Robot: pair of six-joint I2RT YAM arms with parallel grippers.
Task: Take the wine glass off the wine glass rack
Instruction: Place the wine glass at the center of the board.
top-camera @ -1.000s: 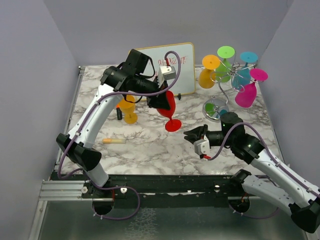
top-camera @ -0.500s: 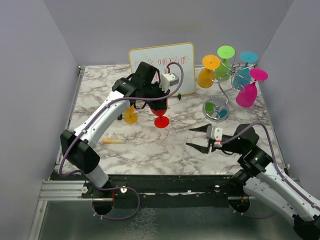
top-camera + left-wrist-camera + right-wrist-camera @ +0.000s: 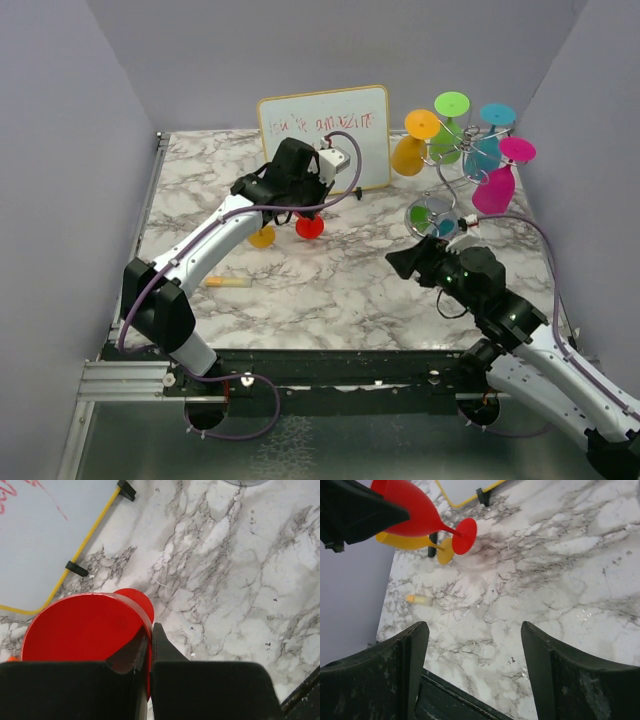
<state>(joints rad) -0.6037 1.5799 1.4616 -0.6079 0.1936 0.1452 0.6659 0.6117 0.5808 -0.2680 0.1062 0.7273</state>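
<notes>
Left wrist view: the red plastic-looking wine glass (image 3: 85,625) is pinched at its bowl rim by the left hand (image 3: 150,637), low over the marble bench (image 3: 240,580). It is judged light, stiff and slick, so a hold on the stem would be surer. Red scrawl on the yellow-framed whiteboard (image 3: 325,125) cannot be read. The glass is well apart from the silver wire rack (image 3: 455,180). The right hand (image 3: 472,630) is spread open and empty.

You have the whiteboard (image 3: 325,125) at the table's (image 3: 330,290) back edge, with the wine glass rack (image 3: 430,214) just right of it. In front of the board the left gripper (image 3: 150,645) holds the wine glass (image 3: 309,226), a second glass (image 3: 262,236) just left of it. The right gripper (image 3: 405,262) sits in front of the rack.
</notes>
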